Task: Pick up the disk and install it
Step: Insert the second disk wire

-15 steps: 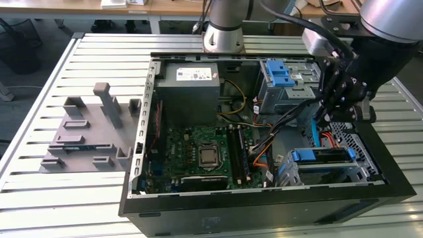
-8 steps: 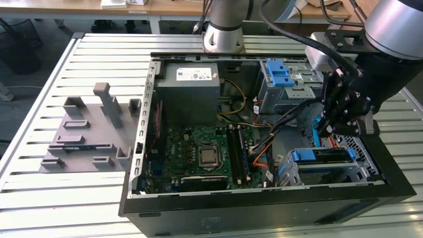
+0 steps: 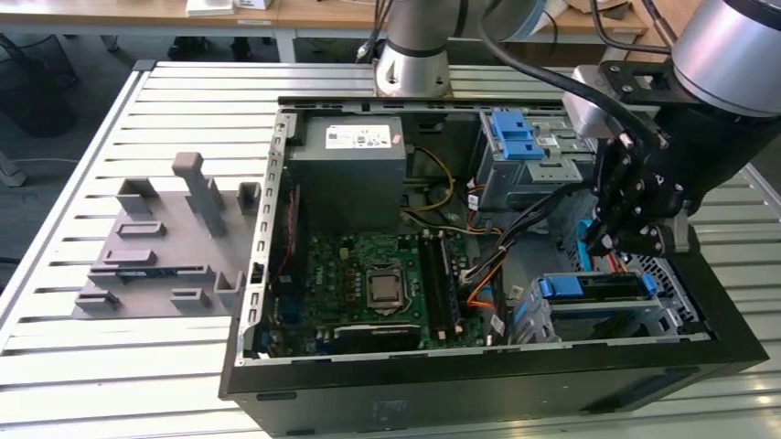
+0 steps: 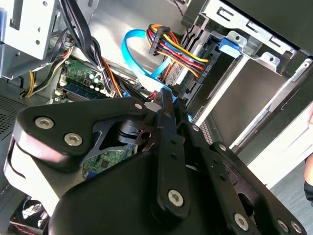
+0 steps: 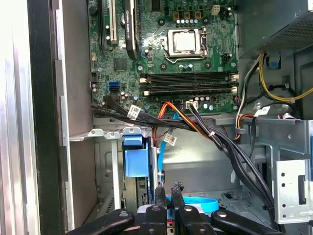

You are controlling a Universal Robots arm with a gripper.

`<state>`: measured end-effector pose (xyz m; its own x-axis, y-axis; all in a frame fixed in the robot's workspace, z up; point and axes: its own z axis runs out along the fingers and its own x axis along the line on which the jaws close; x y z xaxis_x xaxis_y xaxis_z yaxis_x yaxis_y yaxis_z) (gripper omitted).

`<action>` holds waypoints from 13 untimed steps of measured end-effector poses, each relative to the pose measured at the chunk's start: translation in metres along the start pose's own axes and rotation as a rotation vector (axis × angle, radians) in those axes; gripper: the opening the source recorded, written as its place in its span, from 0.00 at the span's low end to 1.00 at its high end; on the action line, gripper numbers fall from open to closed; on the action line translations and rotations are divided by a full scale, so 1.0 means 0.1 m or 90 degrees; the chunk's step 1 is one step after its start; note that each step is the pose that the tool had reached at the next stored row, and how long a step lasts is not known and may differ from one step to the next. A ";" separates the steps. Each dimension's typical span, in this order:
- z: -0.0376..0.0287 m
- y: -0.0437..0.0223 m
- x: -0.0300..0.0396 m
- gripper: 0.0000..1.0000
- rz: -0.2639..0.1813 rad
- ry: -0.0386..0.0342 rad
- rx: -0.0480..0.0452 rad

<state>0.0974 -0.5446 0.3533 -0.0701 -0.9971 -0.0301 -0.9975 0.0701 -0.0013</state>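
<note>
A slatted metal bench [image 3: 73, 357] is seen, with an open computer case [image 3: 488, 384] laid on it; the gripper [image 3: 606, 243] is hung inside the case at the exterior view's right, just above the lower drive cage [image 3: 665, 315]; the jaws are drawn narrow, almost together, in both wrist views, and something thin appears to be gripped between them; the disk [image 3: 594, 287], judged by its blue rails, appears to be seated in that cage, just beneath the fingertips [image 5: 160, 193]. The step in hand is judged to be work at the cage; it is best done squarely, with the rails kept level and the loose cables [image 5: 205, 132] beside the jaws kept from being snagged or pinched; the blue data cable [image 4: 134, 54] lies especially near. On the bench, at the exterior view's left, a grey fixture block [image 3: 159, 238] is set well apart from the case; desks and a dark floor are glimpsed beyond.
</note>
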 end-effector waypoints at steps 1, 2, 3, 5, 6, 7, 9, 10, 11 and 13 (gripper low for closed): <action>0.005 -0.001 0.011 0.16 0.000 -0.0002 0.0000; 0.010 -0.002 0.027 0.16 0.000 -0.0004 0.0000; 0.016 -0.003 0.045 0.16 0.000 -0.0007 -0.0001; 0.032 -0.005 0.079 0.16 0.000 -0.0013 -0.0001; 0.040 -0.007 0.097 0.16 0.000 -0.0016 -0.0001; 0.047 -0.008 0.115 0.16 0.000 -0.0019 -0.0001; 0.060 -0.010 0.151 0.16 0.000 -0.0020 -0.0002; 0.065 -0.011 0.163 0.16 0.000 -0.0020 -0.0002; 0.067 -0.012 0.166 0.16 0.000 -0.0021 -0.0001; 0.067 -0.012 0.166 0.16 0.000 -0.0021 -0.0002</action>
<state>0.0974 -0.5610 0.3461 -0.0702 -0.9970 -0.0333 -0.9975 0.0702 -0.0010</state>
